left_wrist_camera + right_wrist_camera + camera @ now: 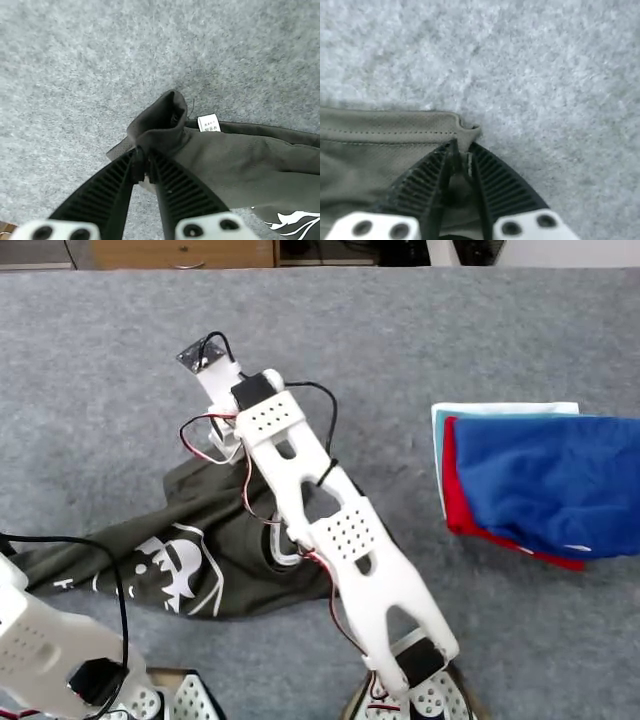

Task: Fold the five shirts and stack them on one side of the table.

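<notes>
A dark olive shirt (200, 540) with a white skull print lies crumpled on the grey table, left of centre. My left gripper (144, 167) is shut on a bunched corner of this shirt (240, 170) near its white label (208, 123); that arm sits at the lower left in the high view. My right gripper (461, 161) is shut on a hemmed corner of the same shirt (380, 145). In the high view the right arm (320, 510) stretches over the shirt toward its far edge. A stack of folded shirts (545, 485), blue on top of red and light ones, lies at the right.
The grey felt table (450, 360) has free room at the back and between the olive shirt and the stack. A wooden drawer unit (185, 252) stands beyond the far edge. Arm bases (410, 695) sit at the front edge.
</notes>
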You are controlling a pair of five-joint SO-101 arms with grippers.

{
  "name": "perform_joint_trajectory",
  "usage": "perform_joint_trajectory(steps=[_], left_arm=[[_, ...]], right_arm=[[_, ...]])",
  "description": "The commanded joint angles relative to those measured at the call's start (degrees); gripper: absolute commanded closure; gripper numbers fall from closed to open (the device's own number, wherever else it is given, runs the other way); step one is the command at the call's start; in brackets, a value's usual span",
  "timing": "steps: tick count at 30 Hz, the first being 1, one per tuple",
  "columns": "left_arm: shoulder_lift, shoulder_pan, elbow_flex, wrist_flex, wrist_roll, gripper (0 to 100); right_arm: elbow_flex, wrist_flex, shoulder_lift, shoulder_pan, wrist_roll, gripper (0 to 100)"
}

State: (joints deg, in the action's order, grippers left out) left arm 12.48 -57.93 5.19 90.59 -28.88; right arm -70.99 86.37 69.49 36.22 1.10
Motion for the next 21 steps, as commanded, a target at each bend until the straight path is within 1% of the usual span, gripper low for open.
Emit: perform_joint_trajectory(steps=[1, 5, 7, 9, 13, 18, 21], left_arm=[[-1.01, -0.62, 2.02, 0.70, 0.26, 98], [-1.01, -0.44, 2.55, 0.70, 0.26, 98], [-1.19, -0.18, 3.60, 1.41, 0.35, 98], [-2.42, 0.00, 6.42, 3.87, 0.53, 98], [-4.79, 0.09, 10.64, 4.84, 3.60, 98], [-9.01, 0.26, 11.60, 7.12, 4.66, 98], [-11.74, 0.26, 11.43, 7.30, 4.75, 98]], right_arm=[[-7.16, 0.70, -0.48, -1.98, -0.62, 99.6], [-24.84, 9.14, -0.40, -2.77, -0.09, 99.7], [-24.31, 10.20, -3.30, -2.77, 1.32, 99.7], [-23.52, 11.52, -7.52, -2.77, 3.96, 99.7], [-24.66, 12.31, -15.08, -4.00, 4.84, 99.7], [-24.40, 12.48, -26.33, -4.88, 9.32, 99.7], [-23.87, 12.66, -32.04, -4.88, 9.58, 99.7]])
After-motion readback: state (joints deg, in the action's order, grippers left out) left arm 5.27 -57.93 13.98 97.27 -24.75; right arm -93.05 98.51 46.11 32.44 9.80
